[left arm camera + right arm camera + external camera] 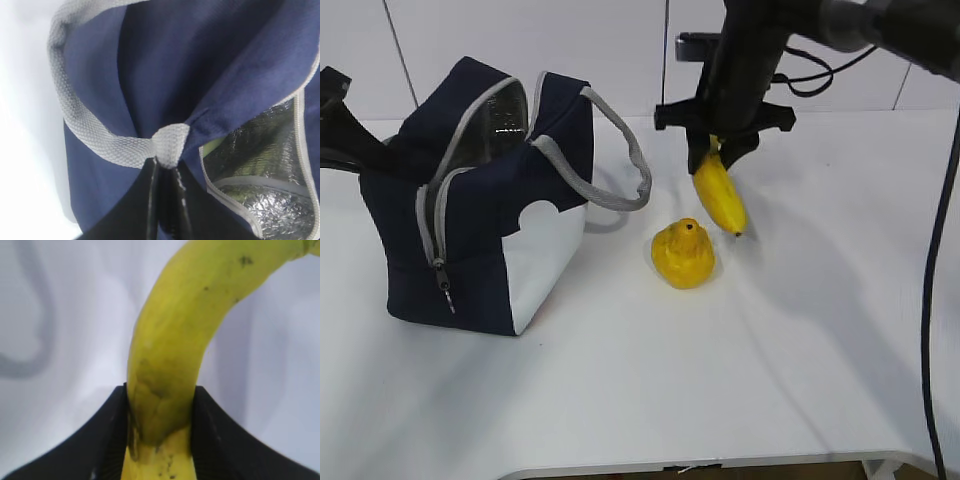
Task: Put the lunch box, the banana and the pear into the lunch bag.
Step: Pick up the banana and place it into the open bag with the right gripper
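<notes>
Your right gripper (713, 152) clamps the banana (720, 196), hanging just above the pear (683, 254) toward the counter's (740, 380) back edge.

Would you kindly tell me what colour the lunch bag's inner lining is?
Shiny silver foil lining, clearest in the left wrist view.

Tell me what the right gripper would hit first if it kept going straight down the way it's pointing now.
Probably the white table. The right gripper points downward, gripping the curved yellow banana, whose dark tip would likely touch first. The squat yellow-orange pear sits slightly left, though depth is unclear.
</notes>
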Robot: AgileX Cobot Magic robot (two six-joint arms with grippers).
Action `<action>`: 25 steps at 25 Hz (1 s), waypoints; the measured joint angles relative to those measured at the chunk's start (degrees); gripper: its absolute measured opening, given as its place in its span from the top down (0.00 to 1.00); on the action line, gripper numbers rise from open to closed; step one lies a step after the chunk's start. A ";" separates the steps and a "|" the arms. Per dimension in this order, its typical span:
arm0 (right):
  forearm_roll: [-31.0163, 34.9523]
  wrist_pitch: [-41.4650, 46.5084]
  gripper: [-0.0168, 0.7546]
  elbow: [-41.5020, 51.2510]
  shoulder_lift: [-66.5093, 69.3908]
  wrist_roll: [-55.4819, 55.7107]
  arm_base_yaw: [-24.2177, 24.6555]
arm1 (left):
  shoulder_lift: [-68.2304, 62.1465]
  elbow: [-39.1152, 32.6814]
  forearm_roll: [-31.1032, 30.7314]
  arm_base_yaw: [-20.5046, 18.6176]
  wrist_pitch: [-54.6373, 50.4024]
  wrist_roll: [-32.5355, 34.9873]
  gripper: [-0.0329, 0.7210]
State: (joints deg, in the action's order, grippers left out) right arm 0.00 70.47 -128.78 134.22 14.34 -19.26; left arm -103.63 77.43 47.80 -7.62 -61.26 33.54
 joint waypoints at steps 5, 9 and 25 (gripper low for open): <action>8.58 0.81 0.59 -6.37 -1.53 0.00 0.00 | 0.00 0.00 0.00 0.00 0.10 0.00 0.96; 18.13 1.15 0.59 -10.33 -4.03 -0.11 0.00 | 0.00 0.00 0.45 0.00 0.10 0.00 0.96; 39.96 1.48 0.59 -15.91 -0.88 -2.78 -3.29 | 0.00 0.00 18.85 0.00 -1.58 7.88 0.96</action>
State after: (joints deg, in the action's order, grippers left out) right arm 39.96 71.95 -144.69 133.34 11.56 -22.56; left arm -103.63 77.43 66.65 -7.62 -62.84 41.42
